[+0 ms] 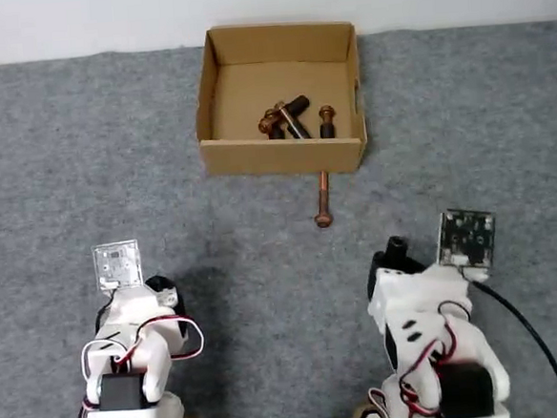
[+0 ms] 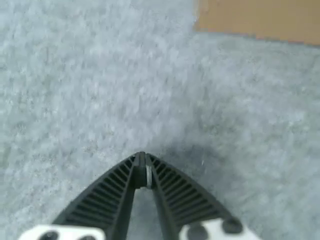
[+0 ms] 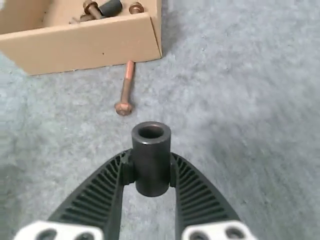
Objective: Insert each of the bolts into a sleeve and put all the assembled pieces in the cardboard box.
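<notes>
A copper bolt (image 1: 324,199) lies loose on the grey carpet just in front of the cardboard box (image 1: 284,157), its head toward the arms; it also shows as the bolt (image 3: 124,90) in the right wrist view. Inside the box rest several assembled bolt-and-sleeve pieces (image 1: 291,118). My right gripper (image 3: 151,167) is shut on a dark sleeve (image 3: 150,155), held upright with its bore open at the top; the sleeve (image 1: 395,251) sits near the front right. My left gripper (image 2: 142,167) is shut with nothing in it, low over bare carpet at the front left.
The box (image 3: 75,42) stands at the back centre of the carpet, its front wall near the loose bolt. A corner of the box (image 2: 260,17) is seen from the left wrist. Carpet between the arms and the box is open.
</notes>
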### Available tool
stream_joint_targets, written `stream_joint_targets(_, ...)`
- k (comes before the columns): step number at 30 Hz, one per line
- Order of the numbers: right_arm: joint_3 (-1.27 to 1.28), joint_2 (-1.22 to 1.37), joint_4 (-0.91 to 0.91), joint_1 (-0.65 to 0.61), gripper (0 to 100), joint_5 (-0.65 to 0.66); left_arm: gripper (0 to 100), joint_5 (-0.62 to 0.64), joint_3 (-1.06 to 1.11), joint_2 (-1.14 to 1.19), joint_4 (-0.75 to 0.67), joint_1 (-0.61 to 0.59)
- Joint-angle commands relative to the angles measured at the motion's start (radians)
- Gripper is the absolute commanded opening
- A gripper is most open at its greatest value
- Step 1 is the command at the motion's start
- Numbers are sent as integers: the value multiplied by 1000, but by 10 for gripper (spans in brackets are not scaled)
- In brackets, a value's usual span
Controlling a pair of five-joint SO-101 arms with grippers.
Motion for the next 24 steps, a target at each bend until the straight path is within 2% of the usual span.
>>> stream_joint_targets(1,-5,-64,22,64,8,6,8,11,-18,-8,-80,12)
stream_joint_targets(4,12,-104,12,93,8,6,8,11,-111,-2,-114,37)
stream_joint_targets(10,14,-116,-1,96,8,9,8,-60,-360,11,-130,210)
stream_joint_targets(12,14,-116,-1,96,8,9,7,-61,-401,68,-153,229)
stream_joint_targets(15,21,-116,-10,96,8,11,7,-72,-492,256,-178,227)
stream_joint_targets(24,29,-114,-22,96,8,11,8,-78,-960,1011,-195,236)
